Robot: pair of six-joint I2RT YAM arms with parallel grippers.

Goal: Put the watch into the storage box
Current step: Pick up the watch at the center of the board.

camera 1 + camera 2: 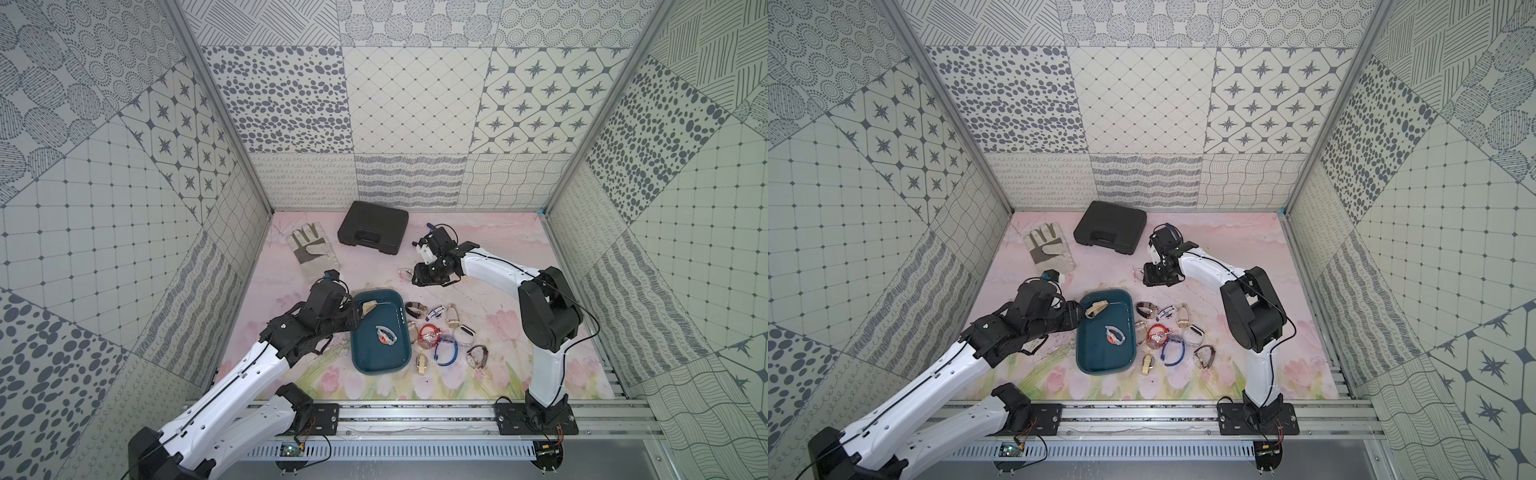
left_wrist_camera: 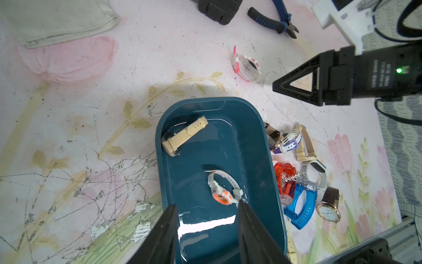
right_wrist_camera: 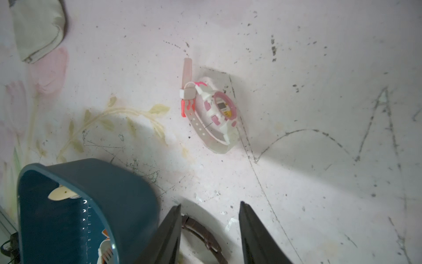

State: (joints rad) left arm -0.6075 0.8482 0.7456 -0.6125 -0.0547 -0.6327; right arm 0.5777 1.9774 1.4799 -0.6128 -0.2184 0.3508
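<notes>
Over the storage box [image 2: 217, 150], left jaws parted and empty; right jaws likewise, near pink watch [image 3: 217, 112].

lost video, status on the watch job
Left claw open, empty, over storage box; right claw open, empty, near pink watch. Beige watch, orange-white watch in box; watch pile beside it. Nothing blocking.

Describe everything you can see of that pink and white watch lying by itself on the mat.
The pink and white watch is a small plastic-looking digital model: round pink bezel, grey screen, white case with pink buttons. Its translucent whitish strap, punched with holes, is buckled into a loop, a pink tail poking past a white keeper. It lies on its side on the floral mat, apart from the storage box. Only the mat touches it; the right gripper is clear of it.
</notes>
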